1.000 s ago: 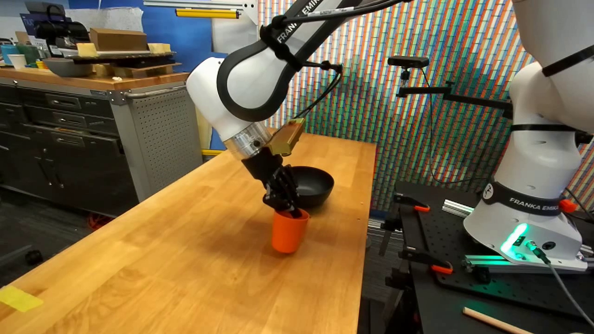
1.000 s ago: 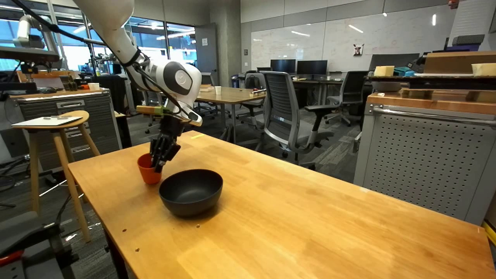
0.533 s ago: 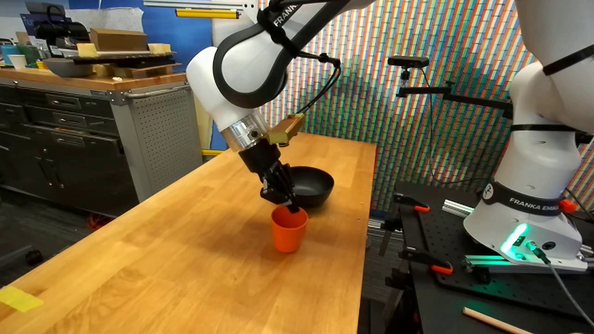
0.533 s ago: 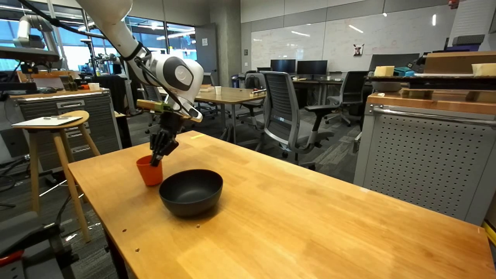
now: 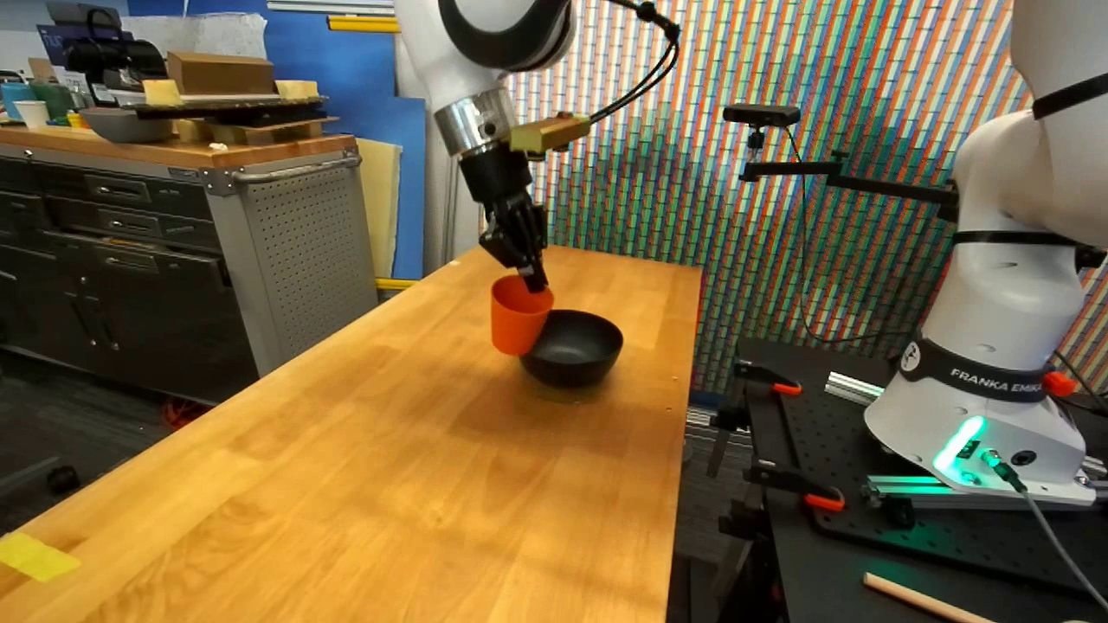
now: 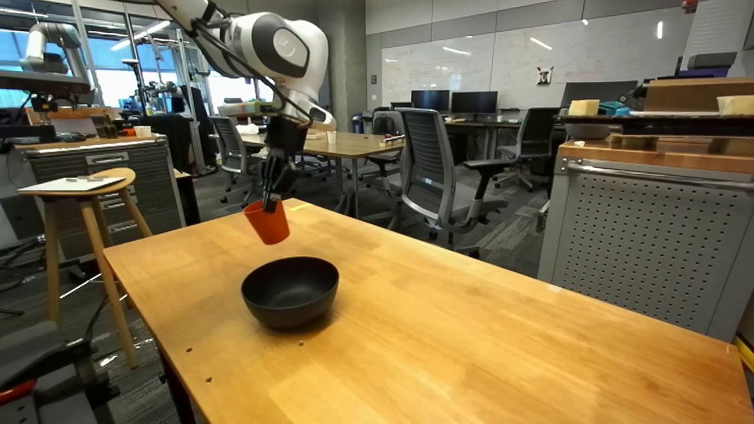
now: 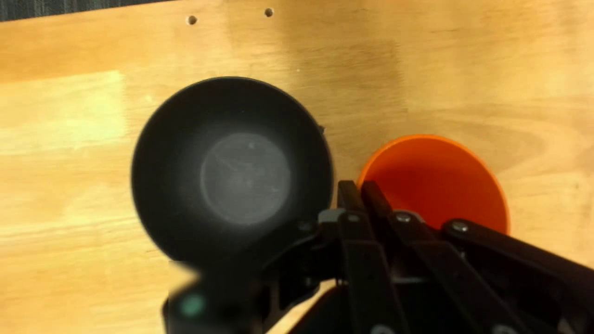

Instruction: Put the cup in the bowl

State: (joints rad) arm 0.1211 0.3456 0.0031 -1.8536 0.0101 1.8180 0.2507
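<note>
The orange-red cup [image 5: 515,324] hangs in the air above the table, slightly tilted, in both exterior views [image 6: 268,224]. My gripper [image 5: 535,279] is shut on the cup's rim, one finger inside and one outside; this shows in the wrist view [image 7: 358,188], where the cup [image 7: 436,178] lies right of the fingers. The black bowl [image 6: 290,303] stands upright and empty on the table. In the wrist view the bowl [image 7: 246,178] is left of the fingers, with the cup beside it, not over it. In an exterior view the cup hides part of the bowl's [image 5: 584,355] left side.
The wooden table [image 5: 415,484] has an edge near the robot base [image 5: 987,415]. A yellow tape piece [image 5: 36,556] lies on the table. A grey cabinet [image 6: 642,235] and an office chair [image 6: 433,165] stand beyond the table.
The cup stood on the table beside the bowl; my gripper has lifted it clear. In an exterior view, gripper and cup have moved up and toward the table's far end. The bowl has not moved.
</note>
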